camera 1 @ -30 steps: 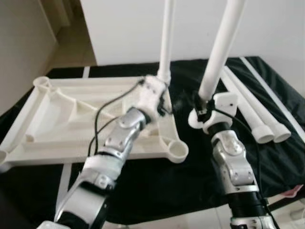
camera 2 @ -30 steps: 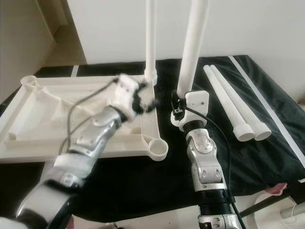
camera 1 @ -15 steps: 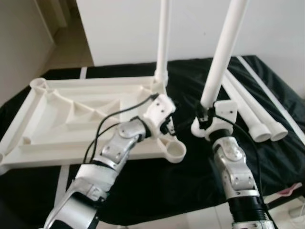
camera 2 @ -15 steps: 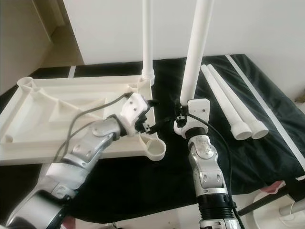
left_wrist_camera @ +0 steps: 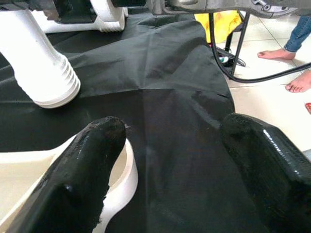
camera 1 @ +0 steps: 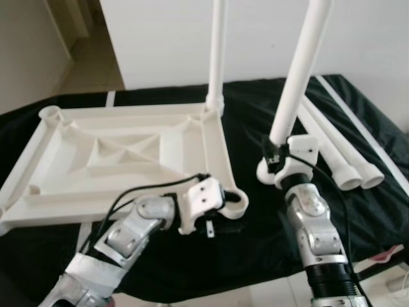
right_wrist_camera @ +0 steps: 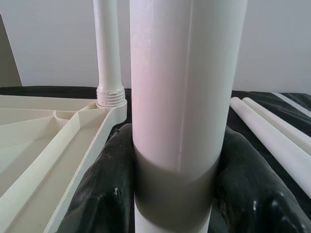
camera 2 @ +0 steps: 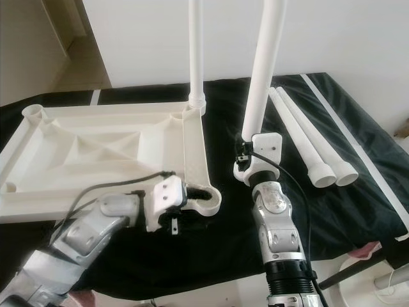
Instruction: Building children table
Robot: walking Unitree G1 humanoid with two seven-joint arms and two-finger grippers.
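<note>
One tabletop [camera 1: 121, 153], four legs: one socketed [camera 1: 216, 57], one [camera 1: 300, 70] clamped in right pincer [right_wrist_camera: 177, 194], two loose [camera 1: 348, 166]; left pincer [left_wrist_camera: 180, 160] wide.

A home: tiled floor [left_wrist_camera: 272, 97], barefoot person [left_wrist_camera: 296, 85].

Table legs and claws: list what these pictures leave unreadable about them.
- Held leg: top cut off by the upper frame edge in both eye views; in the right wrist view the bottom frame edge cuts off its lower end.
- Standing leg in the tabletop's far corner: top also cut off.
- Near corner socket: partly hidden by the left claw in the eye views.
- Person's feet: cropped at the left wrist view's edge.
</note>
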